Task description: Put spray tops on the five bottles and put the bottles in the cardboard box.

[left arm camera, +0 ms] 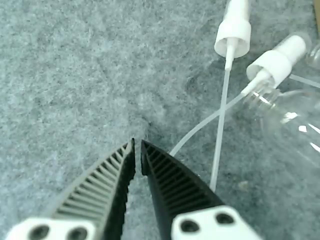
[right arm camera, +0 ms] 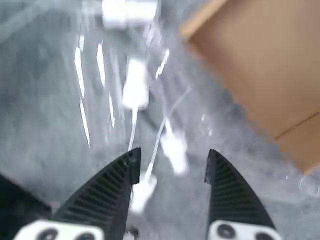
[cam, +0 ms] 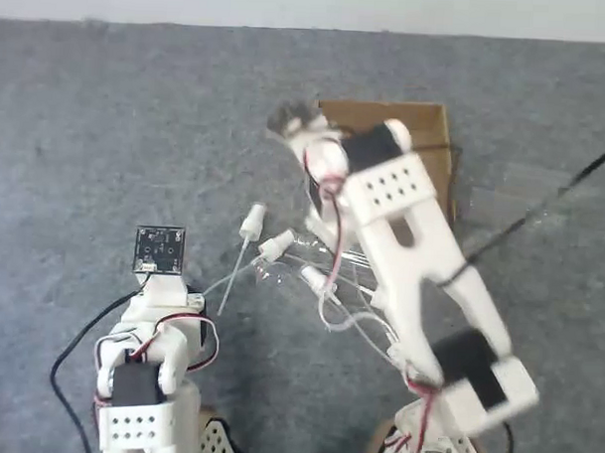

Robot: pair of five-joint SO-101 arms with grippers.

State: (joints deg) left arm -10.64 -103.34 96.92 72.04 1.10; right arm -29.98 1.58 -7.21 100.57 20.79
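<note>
- The cardboard box (cam: 430, 127) stands at the far side of the grey surface (cam: 107, 130), partly covered by the right arm. The part of its inside seen from the right wrist is plain brown cardboard.
- The right gripper (right arm camera: 172, 160) hangs above the surface just beside the box's edge. Its fingers (right arm camera: 112, 185) are partly open over a blurred heap of white and clear parts.
- The clear bottles (cam: 316, 267) lie on their sides on the surface between the two arms, outside the box.
- At least four white spray tops (cam: 251, 225) lie among and beside the bottles, also outside the box.
- The left gripper (left arm camera: 138, 145) sits low over bare surface, its fingers drawn almost together with a thin gap and nothing in it.
- Just beyond the left gripper, two spray tops trail thin tubes (left arm camera: 220, 125) that cross each other. One top rests near the threaded neck of a bottle.
</note>
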